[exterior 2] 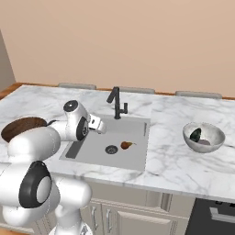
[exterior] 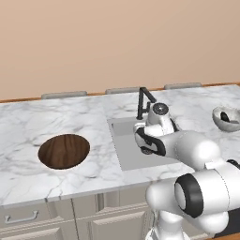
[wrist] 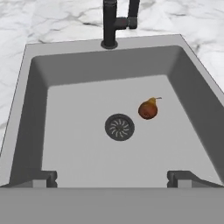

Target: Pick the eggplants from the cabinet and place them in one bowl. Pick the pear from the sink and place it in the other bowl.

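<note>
The tool (wrist: 112,177) hangs above the near edge of the sink (wrist: 39,109), with its two fingertips (wrist: 43,177) wide apart and nothing between them. The pear (wrist: 148,109) lies on the sink floor, ahead of the tool and a little to the right in the hand view, just beside the round drain (wrist: 119,127) and apart from it. Its stem points away from the drain. The black faucet (wrist: 114,22) stands at the far rim of the sink.

On the counter (exterior 2: 174,160) to the right of the sink stands a light bowl (exterior 2: 204,137); inside it lie dark items, probably the eggplants (exterior 2: 196,134), but they are too small to count. On the left side of the sink stands a dark wooden bowl (exterior: 63,151), and nothing is seen inside it.
</note>
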Robot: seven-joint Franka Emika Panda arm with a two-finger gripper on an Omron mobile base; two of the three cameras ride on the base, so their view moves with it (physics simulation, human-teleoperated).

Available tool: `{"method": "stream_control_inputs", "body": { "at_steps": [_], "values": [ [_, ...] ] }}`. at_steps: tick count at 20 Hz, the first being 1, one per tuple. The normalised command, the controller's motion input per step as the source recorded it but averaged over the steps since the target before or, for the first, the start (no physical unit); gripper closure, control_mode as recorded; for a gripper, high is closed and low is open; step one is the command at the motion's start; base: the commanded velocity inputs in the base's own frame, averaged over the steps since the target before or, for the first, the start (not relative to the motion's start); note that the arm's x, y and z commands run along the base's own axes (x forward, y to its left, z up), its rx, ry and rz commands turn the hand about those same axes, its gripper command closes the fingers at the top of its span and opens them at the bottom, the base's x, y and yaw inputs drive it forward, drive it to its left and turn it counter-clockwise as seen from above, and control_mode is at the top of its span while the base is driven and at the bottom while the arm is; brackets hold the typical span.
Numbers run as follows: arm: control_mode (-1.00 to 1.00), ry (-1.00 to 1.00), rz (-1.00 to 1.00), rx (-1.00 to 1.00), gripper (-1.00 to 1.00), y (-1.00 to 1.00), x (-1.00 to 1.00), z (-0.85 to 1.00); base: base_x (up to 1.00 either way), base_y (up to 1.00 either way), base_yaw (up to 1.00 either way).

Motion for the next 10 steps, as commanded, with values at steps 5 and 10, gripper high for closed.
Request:
{"method": "stream_control_inputs", "body": {
  "at_steps": [5,10],
  "values": [
    [-1.0,0.0,0.0,-0.06,-1.0,-0.02,-0.05,-0.2,0.0,0.0,0.0],
    [-1.0,0.0,0.0,0.0,-1.0,-0.15,0.0,-0.01,0.0,0.0,0.0]
  ]
}}
